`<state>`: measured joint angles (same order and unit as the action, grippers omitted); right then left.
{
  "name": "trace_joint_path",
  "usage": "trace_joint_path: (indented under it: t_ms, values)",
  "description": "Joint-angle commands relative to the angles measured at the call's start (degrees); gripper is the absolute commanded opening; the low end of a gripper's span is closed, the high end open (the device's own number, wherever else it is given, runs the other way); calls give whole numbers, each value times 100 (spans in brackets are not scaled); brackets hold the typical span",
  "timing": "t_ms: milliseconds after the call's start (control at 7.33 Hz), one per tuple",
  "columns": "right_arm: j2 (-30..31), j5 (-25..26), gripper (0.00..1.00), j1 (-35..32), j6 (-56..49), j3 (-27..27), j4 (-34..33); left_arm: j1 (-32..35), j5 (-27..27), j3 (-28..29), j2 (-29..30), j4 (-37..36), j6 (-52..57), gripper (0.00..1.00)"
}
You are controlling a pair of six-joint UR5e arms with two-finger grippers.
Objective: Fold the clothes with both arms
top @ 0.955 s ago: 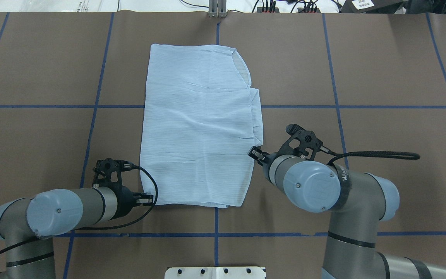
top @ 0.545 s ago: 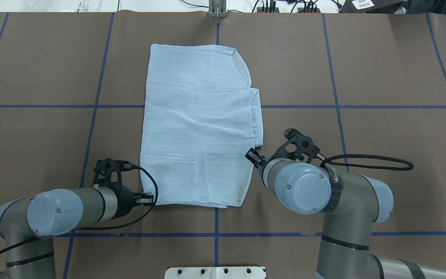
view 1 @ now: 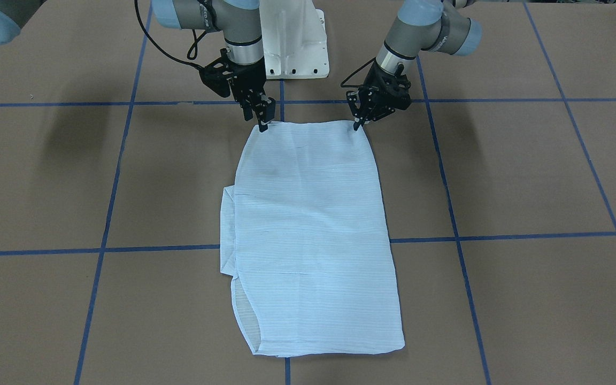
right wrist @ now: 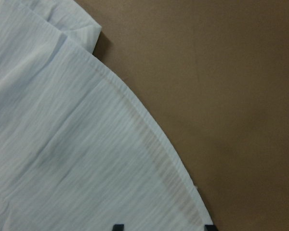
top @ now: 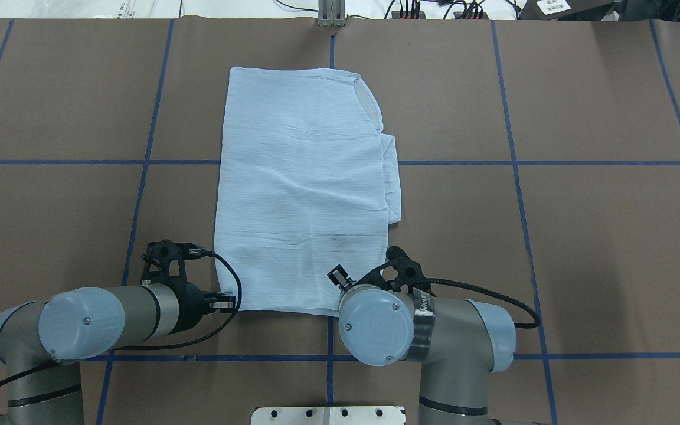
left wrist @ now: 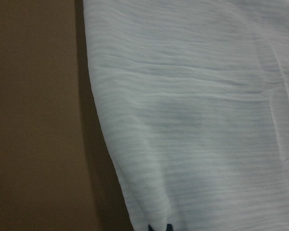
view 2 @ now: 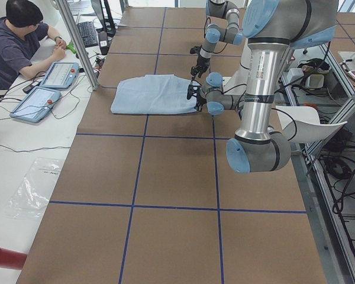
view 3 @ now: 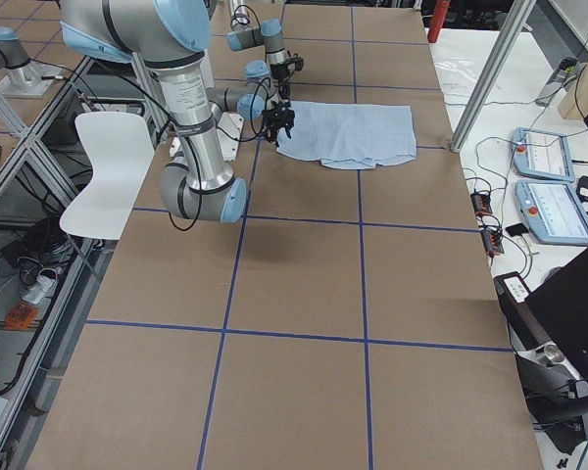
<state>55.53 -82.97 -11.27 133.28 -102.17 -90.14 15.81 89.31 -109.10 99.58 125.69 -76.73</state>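
Two grippers sit at the near corners of the shirt (view 1: 308, 224).
The left gripper (view 1: 357, 123) pinches one corner; the right gripper (view 1: 263, 120) is open over the other and should close, then both lift.

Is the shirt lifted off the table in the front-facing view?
No, the shirt lies flat on the table, with the left end effector and right end effector at its corners nearest the robot.
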Motion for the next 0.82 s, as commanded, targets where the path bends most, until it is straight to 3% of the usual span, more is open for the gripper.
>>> trace_joint_path:
  t_ms: [0, 682]
  values:
    - [-253, 9, 65, 106, 188, 338, -21, 1, 7, -24, -17, 0, 0, 0]
    - [-288, 96, 64, 230, 321, 382, -48, 1, 7, -77, -35, 0, 0, 0]
